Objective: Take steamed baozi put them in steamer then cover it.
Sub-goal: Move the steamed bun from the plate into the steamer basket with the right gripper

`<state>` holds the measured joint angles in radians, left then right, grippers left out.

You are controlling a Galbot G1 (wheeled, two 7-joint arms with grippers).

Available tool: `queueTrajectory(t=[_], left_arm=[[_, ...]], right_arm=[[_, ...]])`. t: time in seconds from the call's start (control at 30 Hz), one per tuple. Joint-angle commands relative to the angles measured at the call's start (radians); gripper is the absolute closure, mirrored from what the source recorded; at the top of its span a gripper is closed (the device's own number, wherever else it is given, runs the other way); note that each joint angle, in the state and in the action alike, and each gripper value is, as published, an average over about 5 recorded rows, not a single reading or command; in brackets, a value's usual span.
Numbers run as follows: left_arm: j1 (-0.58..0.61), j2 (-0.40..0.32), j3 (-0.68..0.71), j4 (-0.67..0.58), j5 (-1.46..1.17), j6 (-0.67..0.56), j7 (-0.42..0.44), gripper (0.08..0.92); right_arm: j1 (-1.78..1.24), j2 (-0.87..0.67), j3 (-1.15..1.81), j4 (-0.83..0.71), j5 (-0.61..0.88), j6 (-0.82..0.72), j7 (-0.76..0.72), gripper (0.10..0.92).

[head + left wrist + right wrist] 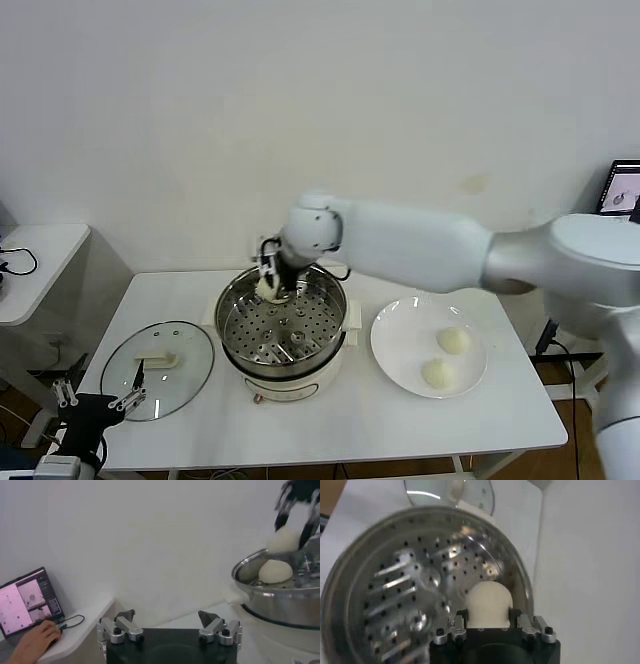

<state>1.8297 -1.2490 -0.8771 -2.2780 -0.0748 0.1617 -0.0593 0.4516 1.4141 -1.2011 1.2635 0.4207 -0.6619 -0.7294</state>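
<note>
our right gripper [270, 283] gripped a baozi [488, 602] over the steamer's [283, 335] far rim, apparently above another bun [275, 571], so releasing there risked stacking or rolling, while our left gripper [170, 628] idled wide beside the cover [158, 369].

Shiny perforated metal steamer [283, 335], clear glass cover [158, 369], smooth matt baozi [453, 340]

No legible text anywhere.
</note>
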Motion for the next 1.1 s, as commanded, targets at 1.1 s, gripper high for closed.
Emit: queueTrajectory(t=[1.1], left_arm=[[0.009, 0.005, -0.002, -0.007, -0.008, 0.001, 0.000, 0.177]], right_arm=[[0.109, -0.083, 0.006, 0.085, -0.012, -0.032, -0.147, 0.204]])
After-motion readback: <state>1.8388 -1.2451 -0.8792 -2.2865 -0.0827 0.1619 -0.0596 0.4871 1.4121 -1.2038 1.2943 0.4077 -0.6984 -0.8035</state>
